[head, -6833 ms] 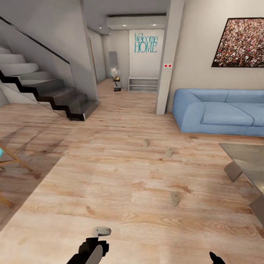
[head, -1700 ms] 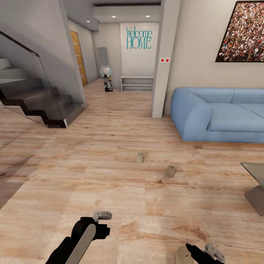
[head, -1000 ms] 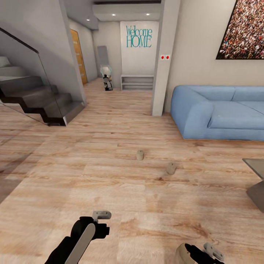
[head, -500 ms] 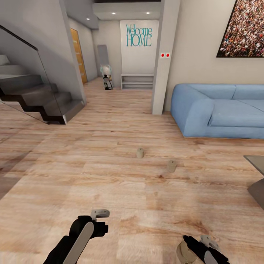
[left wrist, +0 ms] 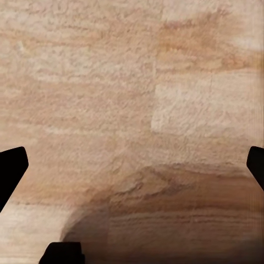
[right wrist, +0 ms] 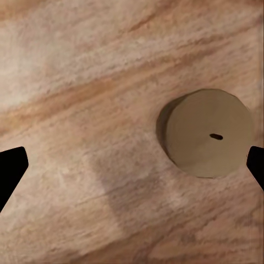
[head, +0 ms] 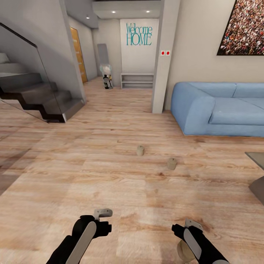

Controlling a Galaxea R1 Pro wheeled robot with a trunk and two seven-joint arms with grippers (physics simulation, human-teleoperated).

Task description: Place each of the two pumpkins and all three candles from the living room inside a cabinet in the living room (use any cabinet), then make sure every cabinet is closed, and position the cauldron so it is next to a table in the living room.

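Two small squat candles stand on the wooden floor ahead, one (head: 140, 150) further off and one (head: 172, 163) to its right. A third candle (head: 184, 251) stands at the bottom of the head view, partly covered by my right arm. From above it is a tan disc (right wrist: 209, 133) with a wick slot, lying off to one side between the spread fingers. My right gripper (head: 192, 223) hangs open over it, apart from it. The left gripper (head: 102, 212) is open above bare floor (left wrist: 132, 110). The pumpkins, cabinet and cauldron are out of view.
A blue sofa (head: 220, 110) stands at the right, with the corner of a grey table (head: 257, 176) in front of it. A staircase (head: 40, 99) is at the left. A pillar (head: 161, 73) stands beside a hallway with a low shelf (head: 136, 80).
My right arm has swung forward and left, so it now lies over the near candle instead of beside it. The view has shifted only slightly. The left arm has barely moved.
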